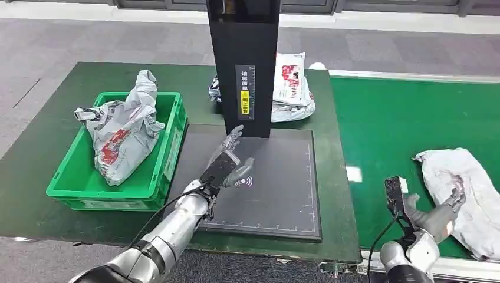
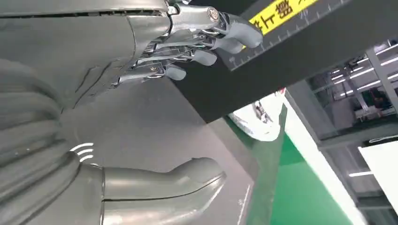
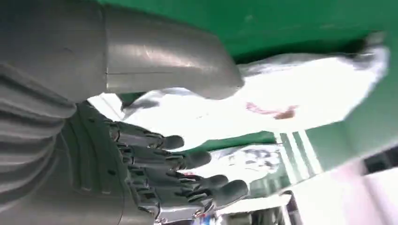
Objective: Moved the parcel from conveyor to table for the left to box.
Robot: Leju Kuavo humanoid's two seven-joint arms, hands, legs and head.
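A grey plastic parcel (image 1: 463, 194) lies on the green conveyor (image 1: 401, 124) at the right. My right hand (image 1: 433, 215) is at its near left edge, fingers spread and reaching onto the bag, holding nothing; in the right wrist view the parcel (image 3: 300, 101) lies just beyond that hand (image 3: 155, 154). Over the dark scanner mat (image 1: 277, 177) my left hand (image 1: 231, 159) hovers open, fingers apart, close to the black scanner post (image 1: 244, 65). The left wrist view shows the same hand (image 2: 155, 98) empty above the mat. A green crate (image 1: 76, 188) on the left holds another grey parcel (image 1: 121, 132).
Two more parcels (image 1: 292, 88) lie behind the scanner post on the green table (image 1: 47, 141). The post stands upright in the middle of the table. A white rail (image 1: 413, 75) borders the conveyor's far side.
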